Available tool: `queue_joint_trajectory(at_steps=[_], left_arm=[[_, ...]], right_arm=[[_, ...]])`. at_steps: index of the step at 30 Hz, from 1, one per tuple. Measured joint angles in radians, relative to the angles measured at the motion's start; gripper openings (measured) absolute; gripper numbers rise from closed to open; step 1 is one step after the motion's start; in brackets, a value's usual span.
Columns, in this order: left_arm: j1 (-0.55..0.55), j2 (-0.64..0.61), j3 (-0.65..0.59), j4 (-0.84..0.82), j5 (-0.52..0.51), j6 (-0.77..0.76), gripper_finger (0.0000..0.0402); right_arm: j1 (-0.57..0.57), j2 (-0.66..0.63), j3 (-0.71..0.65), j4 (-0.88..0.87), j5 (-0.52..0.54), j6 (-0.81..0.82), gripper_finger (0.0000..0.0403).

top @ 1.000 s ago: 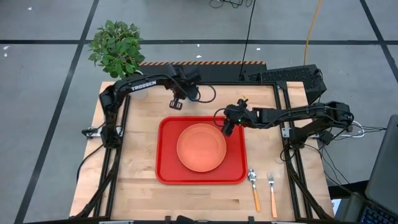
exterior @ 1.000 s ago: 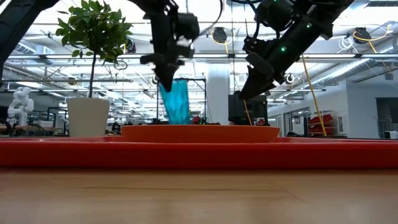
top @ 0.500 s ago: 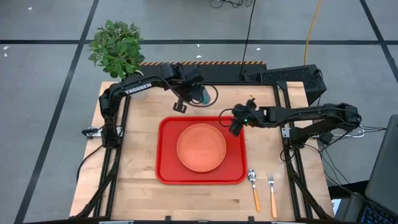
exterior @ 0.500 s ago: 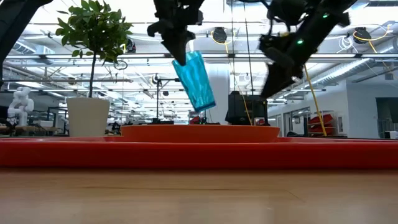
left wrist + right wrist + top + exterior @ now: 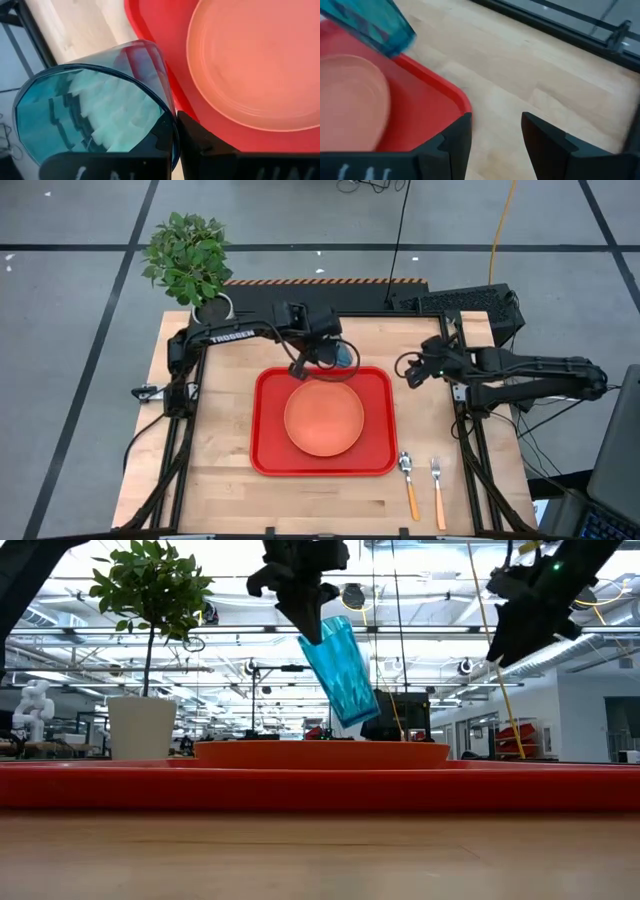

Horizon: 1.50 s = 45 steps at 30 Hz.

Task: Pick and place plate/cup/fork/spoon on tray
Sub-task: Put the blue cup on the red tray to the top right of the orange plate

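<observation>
Upper left of the high view: leafy green plant in a white pot (image 5: 190,255) off the table corner, well clear of the work. Left of centre, left gripper (image 5: 312,358) clamped on the rim of the small translucent teal-blue ribbed cup (image 5: 340,356), carried in the air, tilted, base swung lower and toward the right in the low view (image 5: 340,670), hanging over the tray's far edge just right of its middle. Centre: large bright red rectangular plastic tray (image 5: 268,420) flat on the wooden table (image 5: 220,480), round orange-salmon plastic plate (image 5: 324,418) resting inside it. Right of centre: right gripper (image 5: 412,370) empty, fingers apart, held just off the tray's right edge over bare wood. Lower right: spoon with silver oval bowl and orange handle (image 5: 409,483) and fork with silver tines and orange handle (image 5: 437,487) side by side on the wood, outside the tray, not yet placed. Likely trouble: a thin rim pinch on a slanted tumbler, so a slip or a swing on the way down; set down at this lean, a tip-over, or a landing on the tray's raised rim or the plate's edge instead of flat red floor; needs levelling and a spot beside the plate. Left arm stretched from the table's left side, forearm nearly level across the far edge, wrist bent down over the tray's far edge. Right arm reaching in long and low from the right, forearm nearly horizontal, wrist pointing toward the tray
</observation>
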Motion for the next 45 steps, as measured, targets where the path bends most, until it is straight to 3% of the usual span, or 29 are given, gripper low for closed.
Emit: queue_joint_trajectory(at_steps=[10, 19, 29, 35, 45], left_arm=[[-0.028, 0.019, 0.130, -0.024, -0.006, -0.039, 0.0008], [-0.068, 0.163, 0.274, -0.067, 0.001, -0.023, 0.0008], [-0.067, 0.206, 0.292, -0.001, 0.018, -0.016, 0.0008], [-0.087, 0.258, 0.295, -0.005, 0.011, -0.025, 0.0008], [-0.111, 0.258, 0.321, 0.034, 0.000, -0.027, 0.0008]], right_arm=[[0.005, -0.005, -0.154, 0.170, -0.043, -0.024, 0.0164], [-0.005, -0.013, -0.158, 0.161, -0.140, -0.028, 0.0164], [-0.026, -0.134, -0.158, -0.021, -0.158, -0.011, 0.0164], [-0.032, -0.191, -0.158, -0.013, -0.106, -0.008, 0.0164], [-0.032, -0.194, -0.158, 0.018, -0.105, -0.033, 0.0164]])
